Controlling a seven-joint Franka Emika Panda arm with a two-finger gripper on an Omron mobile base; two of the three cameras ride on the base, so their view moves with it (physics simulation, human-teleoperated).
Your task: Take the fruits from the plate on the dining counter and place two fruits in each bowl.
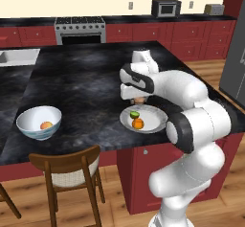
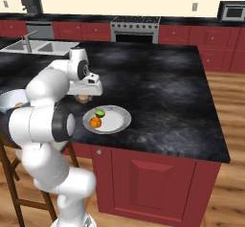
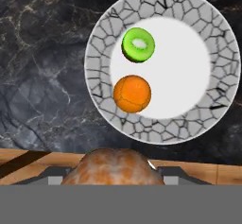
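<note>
While closed on a tan-brown fruit (image 3: 113,167), the pincer (image 1: 138,98) hangs above the near edge of the black worktop (image 1: 86,77), just beside the plate (image 3: 156,129).
Near to far: held fruit, round, no long axis to tell; plate with orange fruit (image 3: 132,93) nearer and kiwi (image 3: 138,45) beyond it, the kiwi's pale core facing up, the two apart; off to the left, a white bowl (image 1: 28,125) holding a peach-pink fruit (image 1: 46,125).

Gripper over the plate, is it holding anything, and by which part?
Yes. The gripper is shut on the tan-brown fruit, pinched across its sides, above the counter edge beside the plate.
</note>
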